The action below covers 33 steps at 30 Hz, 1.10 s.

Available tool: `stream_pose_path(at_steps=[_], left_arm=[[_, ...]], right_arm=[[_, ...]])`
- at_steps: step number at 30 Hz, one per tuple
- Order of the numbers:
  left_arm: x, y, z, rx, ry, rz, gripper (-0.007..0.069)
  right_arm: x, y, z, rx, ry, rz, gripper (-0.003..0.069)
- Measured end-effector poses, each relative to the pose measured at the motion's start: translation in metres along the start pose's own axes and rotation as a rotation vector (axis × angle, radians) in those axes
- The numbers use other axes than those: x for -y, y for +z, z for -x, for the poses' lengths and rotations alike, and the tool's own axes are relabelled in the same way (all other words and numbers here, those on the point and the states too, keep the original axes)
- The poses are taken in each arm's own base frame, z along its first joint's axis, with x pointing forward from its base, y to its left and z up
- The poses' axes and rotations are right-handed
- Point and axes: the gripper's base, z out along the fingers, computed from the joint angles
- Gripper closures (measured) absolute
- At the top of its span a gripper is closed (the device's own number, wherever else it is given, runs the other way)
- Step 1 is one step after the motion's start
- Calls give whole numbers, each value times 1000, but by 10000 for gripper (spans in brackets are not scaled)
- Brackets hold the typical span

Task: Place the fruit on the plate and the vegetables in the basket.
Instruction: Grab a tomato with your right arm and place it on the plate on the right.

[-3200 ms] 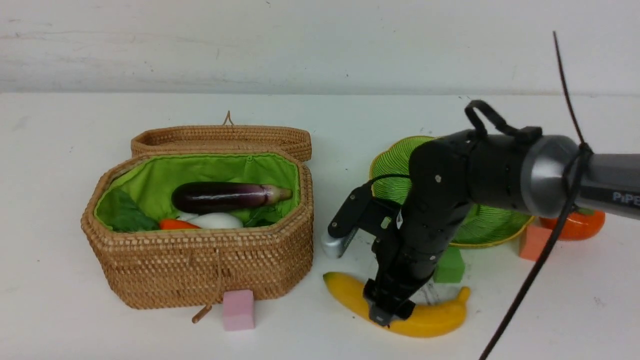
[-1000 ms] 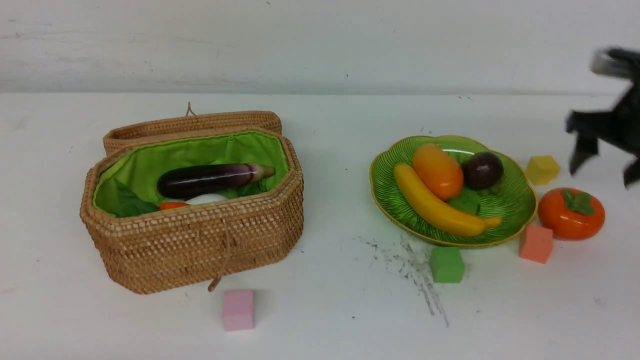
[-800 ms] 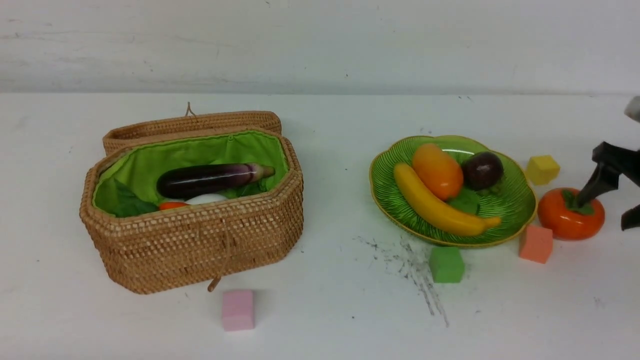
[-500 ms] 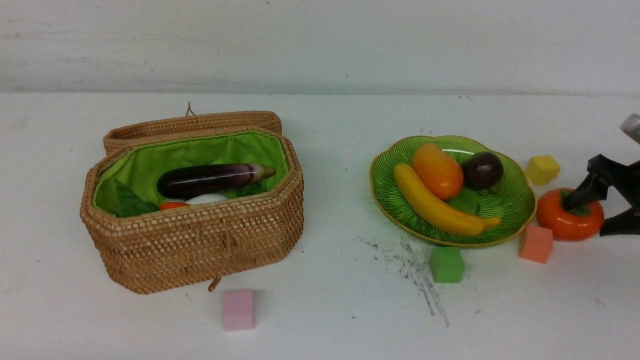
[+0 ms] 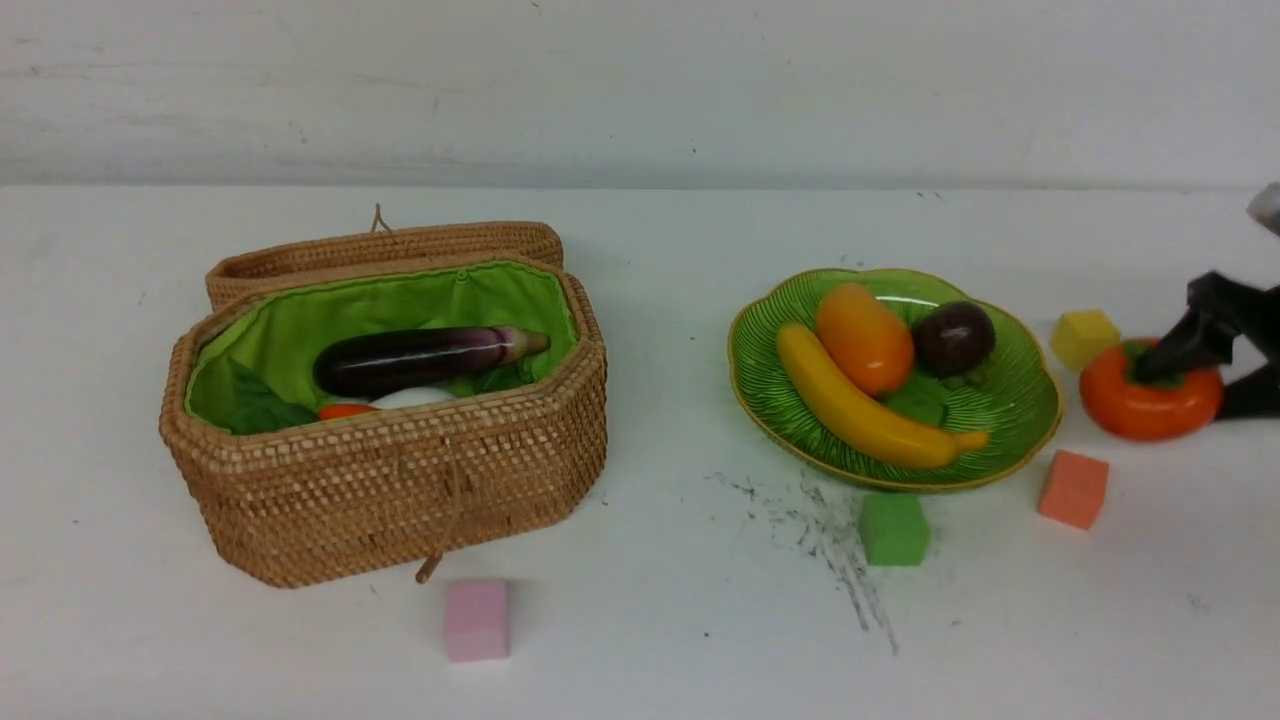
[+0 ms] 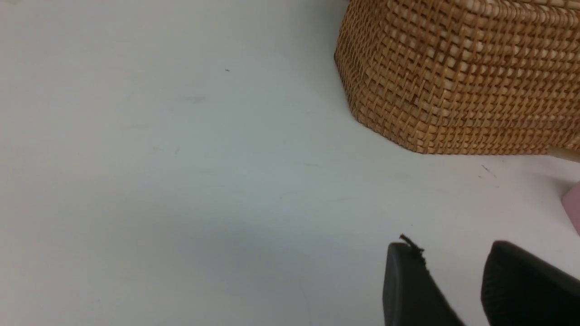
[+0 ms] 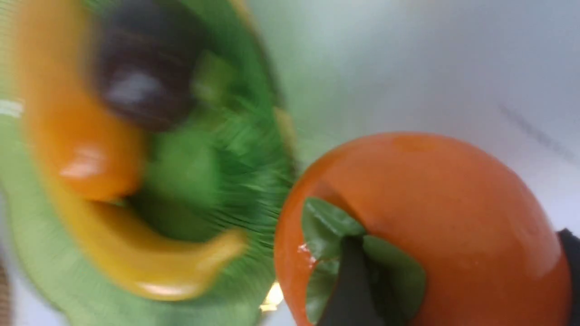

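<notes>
My right gripper point(image 5: 1215, 370) is shut on the orange-red persimmon point(image 5: 1145, 405) and holds it just above the table, right of the green plate point(image 5: 1015, 405). In the right wrist view one finger point(image 7: 349, 280) presses on the green leaf cap of the persimmon point(image 7: 430, 203). The banana point(image 5: 870, 410), the mango point(image 5: 865, 335) and the purple ball point(image 5: 952, 338) lie on the plate. The open basket point(image 5: 400, 480) holds the eggplant point(image 5: 420, 358), the radish point(image 5: 410, 397) and the carrot point(image 5: 345, 410). My left gripper point(image 6: 453, 249) is open and empty over bare table near the basket point(image 6: 453, 81).
Foam cubes lie on the table: a yellow one point(image 5: 1085, 338) just left of the persimmon, an orange one point(image 5: 1073, 488) and a green one point(image 5: 893, 528) in front of the plate, a pink one point(image 5: 476, 620) in front of the basket. The basket lid point(image 5: 385, 250) hangs open behind it.
My right gripper came down on the persimmon, closed on it and raised it a little. The plate has shifted slightly to the left. Earlier the banana went onto the plate.
</notes>
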Motion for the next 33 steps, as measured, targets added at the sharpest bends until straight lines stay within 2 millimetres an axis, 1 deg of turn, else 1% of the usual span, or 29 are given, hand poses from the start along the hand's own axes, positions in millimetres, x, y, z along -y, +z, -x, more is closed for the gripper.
stream_pose_path(at_steps=[2, 3, 4, 6, 8, 9, 11, 12, 13, 16, 19, 22, 25, 26, 27, 28, 29, 30, 33], left_arm=[[0, 0, 0, 0, 0, 0, 386], [0, 0, 0, 0, 0, 0, 386], [0, 0, 0, 0, 0, 0, 386], [0, 0, 0, 0, 0, 0, 386], [0, 0, 0, 0, 0, 0, 386], [0, 0, 0, 0, 0, 0, 386], [0, 0, 0, 0, 0, 0, 386], [0, 0, 0, 0, 0, 0, 386], [0, 0, 0, 0, 0, 0, 386], [0, 0, 0, 0, 0, 0, 386], [0, 0, 0, 0, 0, 0, 386], [0, 0, 0, 0, 0, 0, 386], [0, 0, 0, 0, 0, 0, 386], [0, 0, 0, 0, 0, 0, 386], [0, 0, 0, 0, 0, 0, 386], [0, 0, 0, 0, 0, 0, 386], [0, 0, 0, 0, 0, 0, 386], [0, 0, 0, 0, 0, 0, 386], [0, 0, 0, 0, 0, 0, 386]], right_arm=[[-19, -28, 10, 87, -23, 35, 139], [-24, -33, 12, 105, -29, 43, 139], [-38, -49, 16, 152, -42, 86, 139], [-55, -56, 16, 167, -85, 148, 139], [-67, -52, 13, 152, -138, 189, 139], [-74, -45, 9, 133, -178, 209, 139], [-90, -25, 0, 87, -261, 234, 139], [-93, -18, -3, 71, -287, 238, 139], [-99, -2, -8, 38, -330, 237, 139], [-106, 34, -19, -18, -396, 200, 139], [-104, 58, -26, -58, -405, 162, 139], [-100, 66, -28, -79, -387, 127, 139], [-97, 66, -27, -77, -374, 95, 130], [-94, 65, -26, -75, -352, 78, 80], [-92, 65, -25, -77, -344, 72, 55], [-91, 62, -24, -73, -335, 65, 16], [-90, 60, -23, -69, -326, 61, -4], [-90, 56, -23, -67, -323, 57, -14], [-92, 42, -21, -53, -337, 42, -13]])
